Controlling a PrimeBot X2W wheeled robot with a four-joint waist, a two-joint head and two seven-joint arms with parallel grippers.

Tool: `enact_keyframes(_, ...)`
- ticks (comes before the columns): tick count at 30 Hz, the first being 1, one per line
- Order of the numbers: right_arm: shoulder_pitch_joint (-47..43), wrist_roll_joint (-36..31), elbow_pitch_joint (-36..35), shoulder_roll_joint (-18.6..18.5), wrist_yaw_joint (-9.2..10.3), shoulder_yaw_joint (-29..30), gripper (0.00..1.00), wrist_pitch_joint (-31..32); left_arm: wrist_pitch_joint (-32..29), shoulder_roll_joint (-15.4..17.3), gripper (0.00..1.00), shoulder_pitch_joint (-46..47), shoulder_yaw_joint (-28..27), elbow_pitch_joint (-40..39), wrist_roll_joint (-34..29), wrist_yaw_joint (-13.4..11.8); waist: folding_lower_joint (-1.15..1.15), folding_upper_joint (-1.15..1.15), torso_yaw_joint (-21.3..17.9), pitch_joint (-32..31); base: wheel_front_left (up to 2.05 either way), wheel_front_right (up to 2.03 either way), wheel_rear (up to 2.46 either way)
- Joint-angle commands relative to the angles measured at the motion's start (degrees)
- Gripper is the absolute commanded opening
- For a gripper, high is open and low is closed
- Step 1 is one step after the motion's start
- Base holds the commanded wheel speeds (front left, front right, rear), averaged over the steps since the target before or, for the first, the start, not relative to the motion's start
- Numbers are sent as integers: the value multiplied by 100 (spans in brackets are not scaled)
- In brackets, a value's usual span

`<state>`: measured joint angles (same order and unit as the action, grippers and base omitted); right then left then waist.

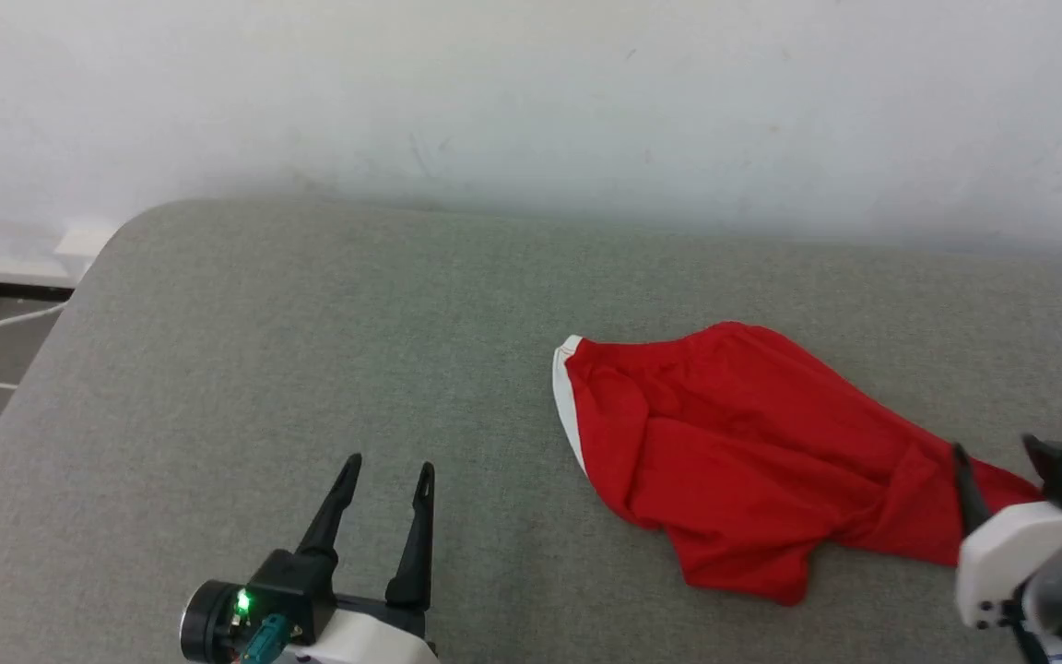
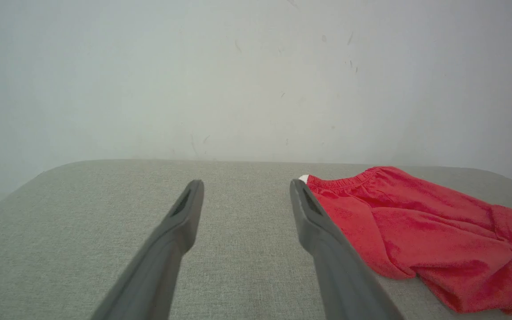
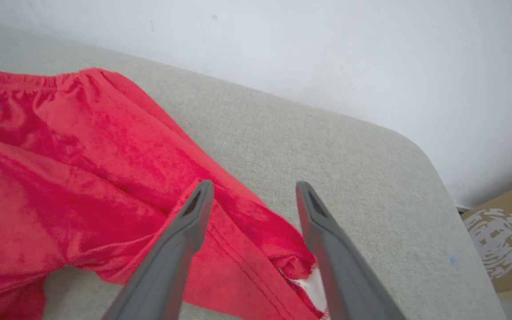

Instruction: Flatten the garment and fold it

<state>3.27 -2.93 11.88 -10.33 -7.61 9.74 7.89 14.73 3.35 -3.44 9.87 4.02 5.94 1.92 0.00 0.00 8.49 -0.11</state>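
Scuffed white wall (image 1: pixel 531 92), grey fabric surface (image 1: pixel 310 323), cardboard box (image 3: pixel 505 231)

the garment (image 1: pixel 752 452) lies on the right of the table (image 1: pixel 310 350).

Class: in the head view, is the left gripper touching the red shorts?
No, the left gripper stands well apart from the shorts.

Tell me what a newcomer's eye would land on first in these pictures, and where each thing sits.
The bright red garment, crumpled and with a white-trimmed edge, lies on the right half of the grey padded surface. The right end effector hangs open over the garment's right-hand corner. The left end effector is open above bare surface at the lower left of the head view.
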Motion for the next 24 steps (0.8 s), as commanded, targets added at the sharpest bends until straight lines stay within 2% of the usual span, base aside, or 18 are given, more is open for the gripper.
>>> enact_keyframes(1,-62,48,-114,73,12,-62,100,-112,27,-20,100,26,-14,-15,-29,21,0,0,-105,-64,0,0,0)
enact_keyframes(7,-621,323,-1032,583,12,-374,100,-1070,27,-26,100,113,105,113,-20,180,0,0,-405,-54,0,0,0)
enact_keyframes(12,-856,275,-1326,725,12,-553,100,-1708,-124,146,100,548,416,599,-2,418,0,0,-698,95,0,0,0)
enact_keyframes(18,-767,375,-1411,743,12,-721,100,-1923,-1226,620,100,1854,1029,1053,385,549,0,0,-1107,421,0,0,0)
enact_keyframes(24,-520,481,-1392,744,12,-763,100,-2030,-2887,1527,100,3549,2485,1422,1788,555,0,0,-1570,881,0,0,0)
